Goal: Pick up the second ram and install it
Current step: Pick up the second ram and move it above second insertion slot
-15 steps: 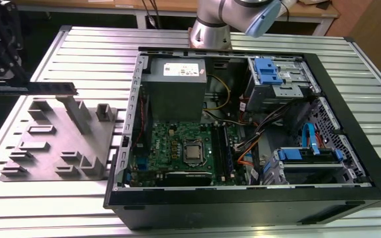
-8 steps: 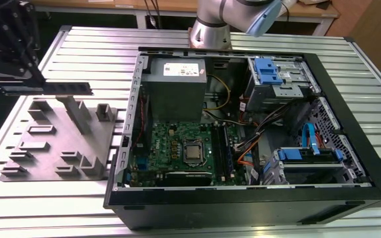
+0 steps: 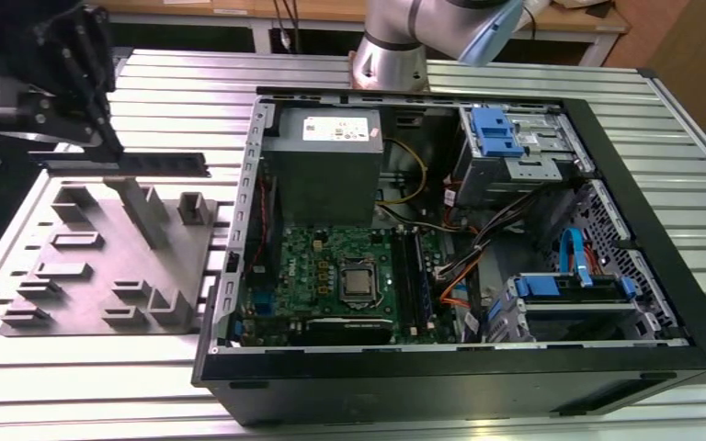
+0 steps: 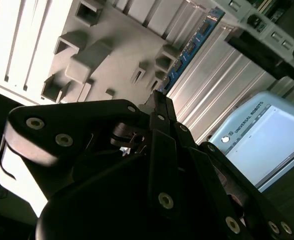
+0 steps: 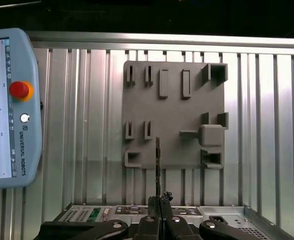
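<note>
In the exterior view my gripper [image 3: 106,154] hangs at the far left, above the back edge of the grey holder plate [image 3: 96,276]. It is shut on the second ram [image 3: 163,165], a thin dark strip that sticks out level toward the exterior view's right. The first wrist view shows the ram [image 5: 157,160] edge-on, rising from my gripper [image 5: 159,201] over the holder plate [image 5: 176,105]. In the second wrist view the blue strip [image 4: 189,50] runs away from my gripper [image 4: 159,100]. The motherboard [image 3: 328,271] with its long black slots [image 3: 410,276] lies in the open case.
The open computer case [image 3: 647,276] fills the exterior view's right, with a power supply [image 3: 328,156], drive cages and cables inside. A teach pendant [image 5: 7,110] lies on the slatted aluminium table [image 3: 169,69]. The arm's base [image 3: 390,55] stands behind the case.
</note>
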`<act>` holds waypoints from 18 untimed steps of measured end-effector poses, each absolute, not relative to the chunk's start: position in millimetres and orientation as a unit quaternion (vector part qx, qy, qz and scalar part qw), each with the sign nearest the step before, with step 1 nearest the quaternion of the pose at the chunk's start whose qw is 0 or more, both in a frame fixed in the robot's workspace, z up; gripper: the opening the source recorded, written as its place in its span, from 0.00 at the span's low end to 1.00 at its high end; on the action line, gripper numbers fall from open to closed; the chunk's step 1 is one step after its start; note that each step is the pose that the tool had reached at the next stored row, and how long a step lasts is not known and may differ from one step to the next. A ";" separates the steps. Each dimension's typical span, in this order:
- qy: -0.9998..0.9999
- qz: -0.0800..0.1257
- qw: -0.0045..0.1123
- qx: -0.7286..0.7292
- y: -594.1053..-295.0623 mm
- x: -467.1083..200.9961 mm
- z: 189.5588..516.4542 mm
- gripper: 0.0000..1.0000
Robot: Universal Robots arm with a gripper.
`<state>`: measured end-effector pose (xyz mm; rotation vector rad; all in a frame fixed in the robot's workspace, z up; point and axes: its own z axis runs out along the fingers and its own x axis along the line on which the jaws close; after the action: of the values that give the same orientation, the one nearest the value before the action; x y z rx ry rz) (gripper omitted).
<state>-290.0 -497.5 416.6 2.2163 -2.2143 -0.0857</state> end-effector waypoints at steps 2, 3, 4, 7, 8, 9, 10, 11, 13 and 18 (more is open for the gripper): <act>-0.707 -0.027 0.004 0.707 -497.5 -282.1 416.5 0.08; -0.707 -0.027 0.004 0.707 -497.5 -278.2 416.6 0.08; -0.707 -0.027 0.004 0.707 -497.5 -274.4 416.6 0.08; -0.707 -0.027 0.004 0.707 -497.4 -264.0 416.6 0.08; -0.707 -0.027 0.004 0.707 -497.5 -260.6 416.6 0.08; -0.707 -0.027 0.004 0.707 -497.5 -257.0 416.6 0.08; -0.707 -0.027 0.004 0.707 -497.5 -253.3 416.6 0.08; -0.707 -0.027 0.004 0.707 -497.5 -249.4 416.6 0.08; -0.707 -0.027 0.004 0.707 -497.4 -242.2 416.5 0.08; -0.707 -0.027 0.004 0.707 -497.5 -224.6 416.5 0.08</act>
<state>-224.6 -497.5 416.5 2.2162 -2.2143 -0.0858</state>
